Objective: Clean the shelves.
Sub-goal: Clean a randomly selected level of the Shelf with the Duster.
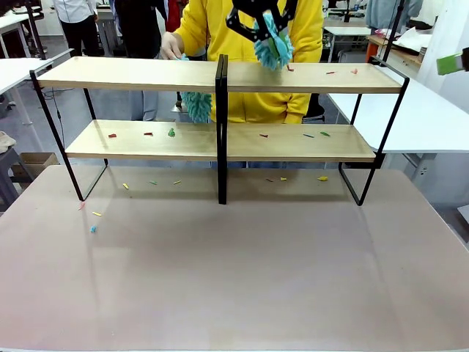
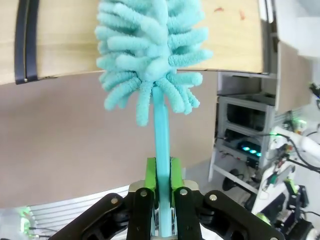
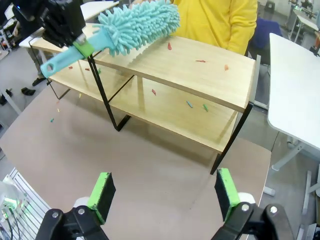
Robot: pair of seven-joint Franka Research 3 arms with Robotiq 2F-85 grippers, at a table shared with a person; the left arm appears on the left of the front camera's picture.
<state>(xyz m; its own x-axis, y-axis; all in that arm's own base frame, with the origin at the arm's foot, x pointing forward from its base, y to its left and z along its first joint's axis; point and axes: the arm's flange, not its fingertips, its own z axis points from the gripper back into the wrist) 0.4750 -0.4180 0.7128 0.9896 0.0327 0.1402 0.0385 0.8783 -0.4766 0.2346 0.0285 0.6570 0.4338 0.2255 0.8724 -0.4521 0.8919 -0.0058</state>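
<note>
— What is seen around the shelves point(image 1: 132, 73), taken from the left?

— Small coloured scraps point(image 1: 93, 229) are scattered on the grey-beige tabletop point(image 1: 234, 286) near the frame's left foot, and more are strewn along the lower boards. A person's hand point(image 1: 171, 46) is laid at the far edge of the left unit's top board. A second duster point(image 1: 196, 105) is seen hanging behind the middle posts. Whether it is held by that hand cannot be told.

— And the left gripper point(image 1: 262, 15)?

— It is raised above the right unit's top board, just right of the middle posts. Its jaws are closed tight on the handle of a teal duster point(image 1: 273, 48), whose fluffy head is hung just over the board. Red scraps are left on the board to its right.

— The right gripper point(image 3: 165, 192)?

— Its jaws are spread wide, and nothing is held. It is placed well to the right, by a white table point(image 1: 432, 117).

— What is added by the wrist views?

— In the left wrist view, green pads point(image 2: 151, 172) are seen pressed against both sides of the handle. In the right wrist view, the handle's end is shown sticking out behind the left gripper.
</note>
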